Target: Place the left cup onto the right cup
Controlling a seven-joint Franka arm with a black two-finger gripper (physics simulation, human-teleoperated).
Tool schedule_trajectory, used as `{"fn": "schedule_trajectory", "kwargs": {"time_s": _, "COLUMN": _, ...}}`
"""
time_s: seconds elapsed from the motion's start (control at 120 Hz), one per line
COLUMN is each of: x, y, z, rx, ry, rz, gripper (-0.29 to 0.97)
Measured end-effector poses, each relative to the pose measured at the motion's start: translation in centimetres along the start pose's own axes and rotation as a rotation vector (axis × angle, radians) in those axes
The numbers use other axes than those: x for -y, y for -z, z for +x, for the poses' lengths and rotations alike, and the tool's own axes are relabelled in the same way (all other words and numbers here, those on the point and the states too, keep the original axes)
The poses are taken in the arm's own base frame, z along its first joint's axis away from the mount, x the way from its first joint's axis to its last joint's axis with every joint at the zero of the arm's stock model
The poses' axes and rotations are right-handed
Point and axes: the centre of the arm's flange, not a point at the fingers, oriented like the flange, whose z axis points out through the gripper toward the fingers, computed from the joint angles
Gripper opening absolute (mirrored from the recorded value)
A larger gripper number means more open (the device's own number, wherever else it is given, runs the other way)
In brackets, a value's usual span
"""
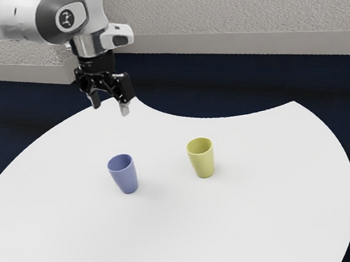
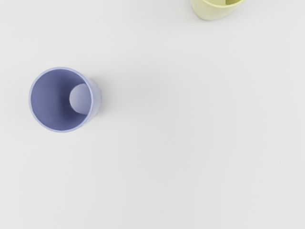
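While the gripper point(image 1: 110, 105) is held above the table's point(image 1: 260, 223) far edge in the exterior view, its jaws are seen spread apart and empty. The blue cup point(image 1: 123, 174) stands upright well below them, the yellow cup point(image 1: 201, 157) apart toward the exterior view's right. In the wrist view, the blue cup point(image 2: 63, 99) is seen mouth-up and off-centre, so a sideways shift before descent is judged necessary.

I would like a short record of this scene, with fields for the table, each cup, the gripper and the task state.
table: white, both cups stand on it
blue cup: upright, empty, on the exterior view's left
yellow-green cup: upright, on the exterior view's right, apart from the blue cup
gripper: open, holding nothing, raised above the table
task state: blue cup not yet grasped
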Motion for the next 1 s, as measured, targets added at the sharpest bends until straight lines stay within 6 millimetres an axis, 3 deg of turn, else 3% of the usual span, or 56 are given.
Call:
{"fn": "schedule_trajectory", "kwargs": {"time_s": 0.325, "x": 1.1, "y": -3.5, "z": 1.1, "rx": 0.019, "ry": 0.019, "rz": -0.004, "gripper": 0.68}}
{"fn": "schedule_trajectory", "kwargs": {"time_s": 0.608, "x": 3.7, "y": -7.9, "z": 2.2, "rx": 0.056, "ry": 0.073, "rz": -0.047, "gripper": 0.68}}
{"fn": "schedule_trajectory", "kwargs": {"time_s": 1.0, "x": 5.0, "y": -12.4, "z": 2.7, "rx": 0.082, "ry": 0.104, "rz": -0.072, "gripper": 0.67}}
